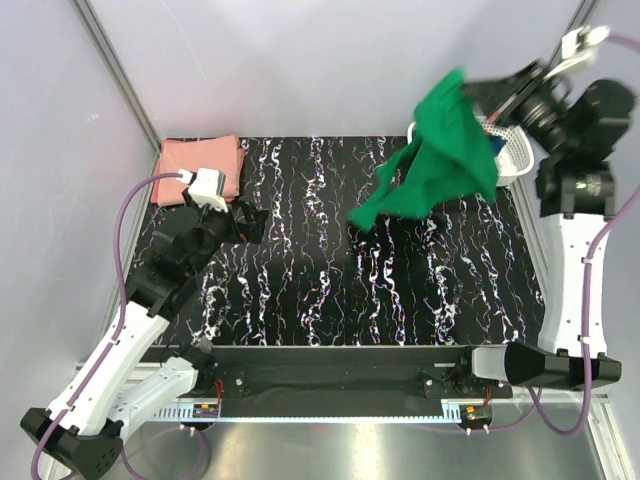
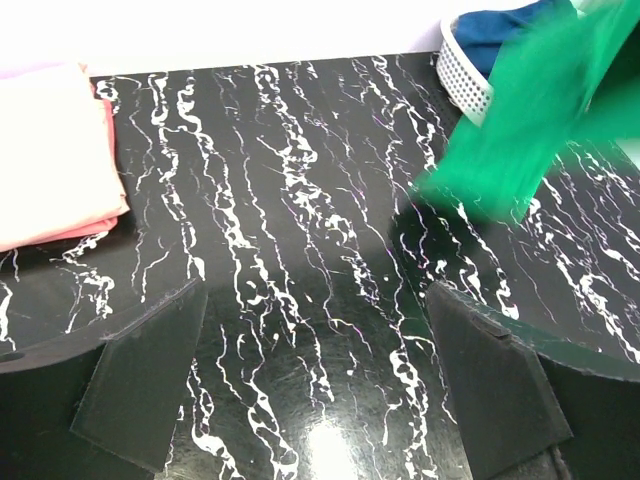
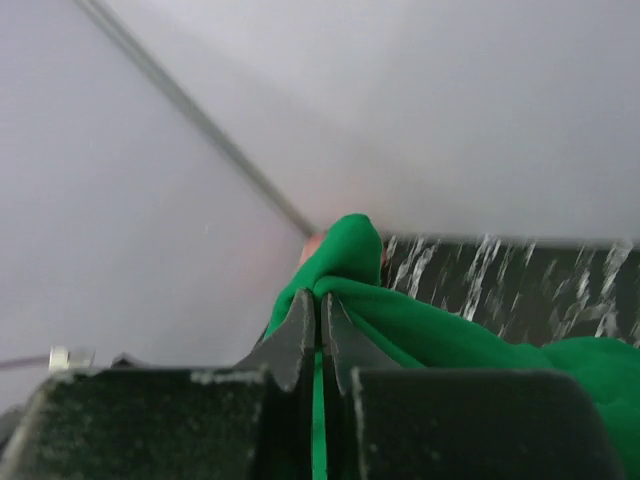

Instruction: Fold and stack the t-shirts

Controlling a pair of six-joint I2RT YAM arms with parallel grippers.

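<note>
My right gripper (image 1: 470, 88) is shut on the green t-shirt (image 1: 440, 160) and holds it high at the back right; the cloth hangs down, its lower end near the mat. In the right wrist view the fingers (image 3: 322, 310) pinch the green cloth (image 3: 430, 330). The green shirt also shows in the left wrist view (image 2: 530, 130). The salmon pink t-shirt (image 1: 198, 168) lies folded at the back left, also seen in the left wrist view (image 2: 50, 150). The navy t-shirt (image 2: 500, 30) lies in the basket. My left gripper (image 2: 320, 390) is open and empty over the mat, right of the pink shirt.
The white lattice basket (image 1: 515, 160) stands at the back right, partly behind the hanging green shirt; its wall shows in the left wrist view (image 2: 462, 75). The black marbled mat (image 1: 330, 290) covers the table. Grey walls close the back and sides.
</note>
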